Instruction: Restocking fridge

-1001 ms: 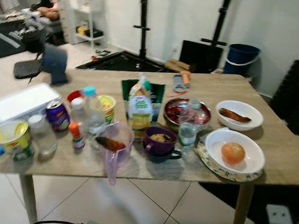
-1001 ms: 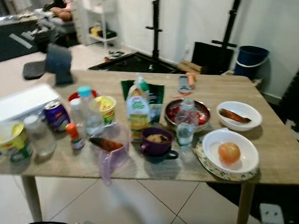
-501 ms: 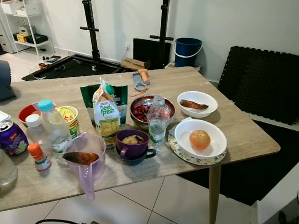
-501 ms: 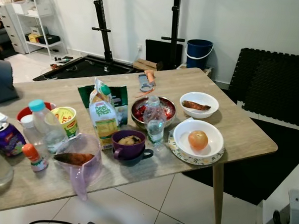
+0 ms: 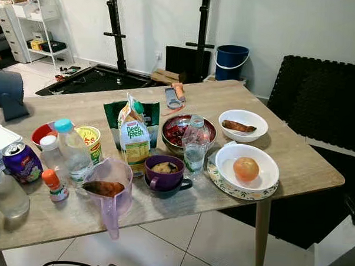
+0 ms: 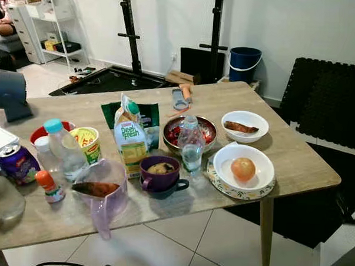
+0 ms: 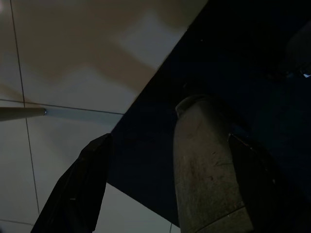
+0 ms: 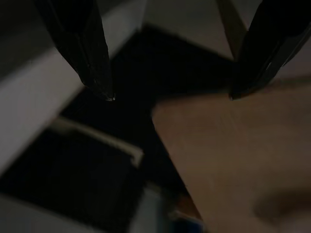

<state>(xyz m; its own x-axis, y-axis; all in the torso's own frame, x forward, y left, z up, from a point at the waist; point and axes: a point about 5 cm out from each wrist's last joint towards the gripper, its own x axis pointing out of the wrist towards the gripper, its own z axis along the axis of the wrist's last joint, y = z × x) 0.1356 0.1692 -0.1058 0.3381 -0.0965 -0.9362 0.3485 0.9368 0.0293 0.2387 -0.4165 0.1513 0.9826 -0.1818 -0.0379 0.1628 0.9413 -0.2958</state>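
Approach step, I judge: both claws spread and empty, right claw [image 8: 170, 92] beside the surface [image 5: 294, 167]; next, reach the white bowl with the onion.

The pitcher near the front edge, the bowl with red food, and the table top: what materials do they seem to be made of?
The pitcher looks like translucent purple plastic: its contents show through the wall. The bowl with red food seems polished metal, given its shiny reflective rim. The table top shows pale matte wood grain, though it could be laminate.
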